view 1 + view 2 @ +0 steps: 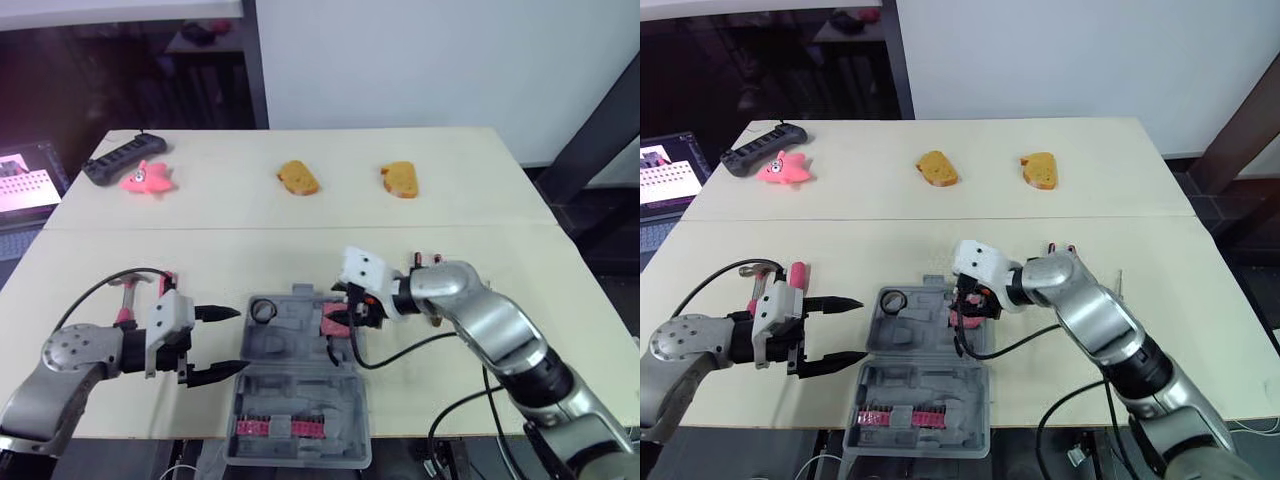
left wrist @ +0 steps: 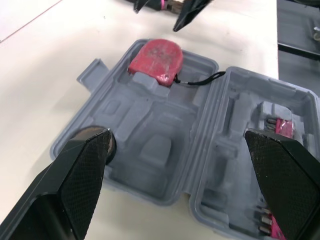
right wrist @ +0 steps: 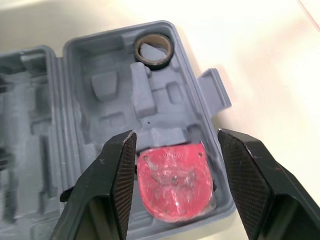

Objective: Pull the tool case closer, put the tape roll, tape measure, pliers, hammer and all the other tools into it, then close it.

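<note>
Tool case (image 1: 290, 400) lay open flat near the table's (image 1: 300, 250) front edge, hinge running left to right. It looked like stiff, light plastic, best gripped by a rim. Right claw (image 3: 176, 135) hung half open and empty over the tape measure (image 3: 174, 180) inside; left claw (image 1: 241, 339) gaped empty alongside.

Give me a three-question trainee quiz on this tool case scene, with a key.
1. True or false: the tool case is shut.
2. What lies in the case at the right gripper? A) red tape measure B) saw C) wrench
3. Fill in: the left gripper has its jaws ___.
Key: 1 false; 2 A; 3 open.
</note>
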Available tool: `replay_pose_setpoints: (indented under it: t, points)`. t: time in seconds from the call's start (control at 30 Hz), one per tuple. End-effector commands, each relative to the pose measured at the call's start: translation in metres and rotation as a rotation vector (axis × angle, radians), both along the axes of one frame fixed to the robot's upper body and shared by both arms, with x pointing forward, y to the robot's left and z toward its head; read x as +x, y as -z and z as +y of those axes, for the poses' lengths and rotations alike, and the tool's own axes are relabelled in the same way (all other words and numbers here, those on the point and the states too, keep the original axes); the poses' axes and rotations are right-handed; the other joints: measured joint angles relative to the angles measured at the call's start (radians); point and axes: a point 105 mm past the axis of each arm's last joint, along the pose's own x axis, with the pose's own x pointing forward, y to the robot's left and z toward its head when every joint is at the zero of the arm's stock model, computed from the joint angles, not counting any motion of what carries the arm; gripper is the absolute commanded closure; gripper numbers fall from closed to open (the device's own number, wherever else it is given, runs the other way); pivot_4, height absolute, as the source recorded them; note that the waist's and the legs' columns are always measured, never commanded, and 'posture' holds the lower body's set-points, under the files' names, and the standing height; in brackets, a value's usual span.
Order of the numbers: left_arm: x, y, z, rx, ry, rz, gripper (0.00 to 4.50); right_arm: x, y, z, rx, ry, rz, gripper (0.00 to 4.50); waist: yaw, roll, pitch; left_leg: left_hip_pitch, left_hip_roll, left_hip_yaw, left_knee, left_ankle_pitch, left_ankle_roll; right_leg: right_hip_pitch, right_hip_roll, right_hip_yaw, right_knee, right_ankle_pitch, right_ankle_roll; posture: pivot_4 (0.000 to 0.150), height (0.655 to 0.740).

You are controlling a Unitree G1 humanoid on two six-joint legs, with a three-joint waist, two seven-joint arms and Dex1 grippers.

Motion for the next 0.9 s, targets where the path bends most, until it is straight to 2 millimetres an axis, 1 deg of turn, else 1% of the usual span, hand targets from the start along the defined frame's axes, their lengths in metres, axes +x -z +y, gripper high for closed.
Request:
replay_pose_setpoints:
  t: [0.03,0.13,0.27,0.43,0.6,0.63,0.73,0.83,0.9]
  points:
    - [0.0,-0.005,0.0,-0.003,0.008,-0.026,0.0,-0.002,-0.01,0.001,0.093,0.013,-0.083,1.87,-0.001,0.0,0.0,0.0,0.0,0.0,0.0,0.0,0.0,0.0,0.0,0.0,0.0,0.0,0.0,0.15,0.74]
    - [0.0,-0.004,-0.002,-0.007,0.007,-0.024,0.0,0.002,0.002,-0.001,0.167,0.087,-0.089,1.87,-0.004,0.0,0.0,0.001,0.001,0.0,0.0,0.0,0.0,0.0,0.001,0.0,0.0,0.0,0.0,0.15,0.74]
    - [0.001,-0.004,-0.002,-0.009,0.005,-0.026,0.0,0.002,0.012,0.0,0.218,0.111,-0.111,1.87,-0.003,0.0,0.0,0.001,0.0,0.0,0.0,0.0,0.0,0.0,0.001,0.0,0.0,0.0,0.0,0.15,0.74]
    - [0.001,-0.004,-0.001,-0.006,0.004,-0.028,0.0,0.004,0.034,-0.006,0.193,0.139,-0.089,1.87,-0.002,0.0,0.0,0.001,0.0,0.0,0.0,0.0,0.0,0.001,0.001,0.0,0.0,0.0,0.0,0.15,0.74]
    - [0.001,-0.005,-0.001,-0.006,0.002,-0.028,0.0,0.003,0.049,-0.01,0.197,0.166,-0.033,1.87,-0.003,0.0,0.0,0.001,0.0,0.0,0.0,0.0,0.0,0.001,0.001,0.0,0.0,0.0,0.0,0.15,0.74]
    - [0.001,-0.005,-0.001,-0.005,0.001,-0.028,0.0,0.004,0.054,-0.011,0.192,0.177,-0.02,1.87,-0.003,0.0,0.0,0.001,0.0,0.0,0.0,0.0,0.0,0.001,0.001,0.0,0.0,0.0,0.0,0.15,0.74]
    - [0.001,-0.006,0.0,-0.007,-0.004,-0.031,0.0,0.007,0.077,-0.022,0.101,0.232,0.027,1.87,-0.003,0.0,0.0,0.002,0.0,0.0,0.0,0.0,0.0,0.002,0.001,0.0,0.0,0.0,0.0,0.15,0.74]
    - [0.001,-0.006,0.0,-0.005,-0.007,-0.032,0.0,0.004,0.086,-0.023,0.119,0.259,0.103,1.87,-0.002,-0.002,-0.001,0.005,0.0,0.0,0.0,0.0,0.0,0.005,0.001,0.0,0.0,0.0,0.0,0.15,0.74]
    - [0.002,-0.006,0.001,-0.003,-0.01,-0.032,0.0,0.001,0.096,-0.027,0.086,0.27,0.134,1.87,-0.002,-0.002,-0.001,0.007,0.0,0.0,0.0,0.0,0.0,0.007,0.001,0.0,0.0,0.0,0.0,0.15,0.74]
